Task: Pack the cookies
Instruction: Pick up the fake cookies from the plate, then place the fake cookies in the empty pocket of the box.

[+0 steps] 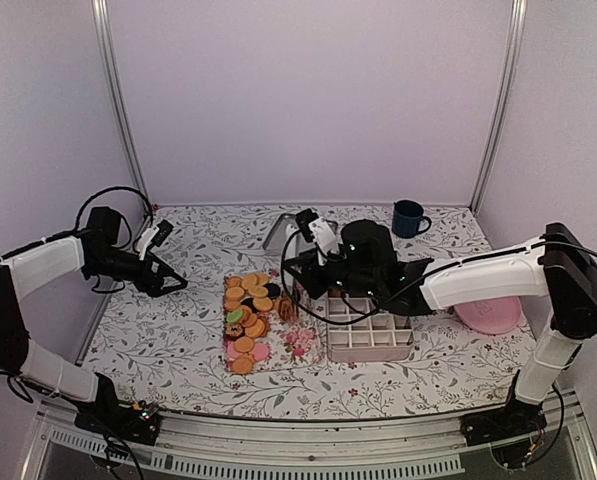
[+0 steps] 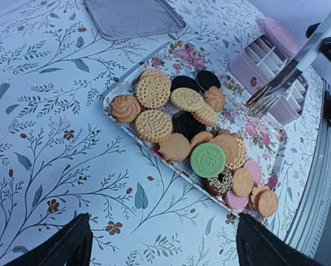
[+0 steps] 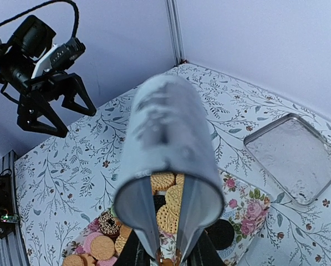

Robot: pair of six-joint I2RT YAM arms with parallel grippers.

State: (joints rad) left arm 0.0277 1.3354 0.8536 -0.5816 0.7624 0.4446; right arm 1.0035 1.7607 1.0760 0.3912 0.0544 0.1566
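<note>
R jaws grip the tongs point(image 2: 287, 72) near the cookies point(image 2: 153, 125), L jaws wide & idle: pinch just one by its edges, gently, lift straight.

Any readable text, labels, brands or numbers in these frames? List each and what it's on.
None readable.
Embossed marks on the green cookie and golden cookies: too blurred to read.
Mug, tongs, box: no print visible.

Cookies point(image 1: 248, 318) on tray point(image 1: 300, 345), left of crate point(image 1: 370, 352)
</note>
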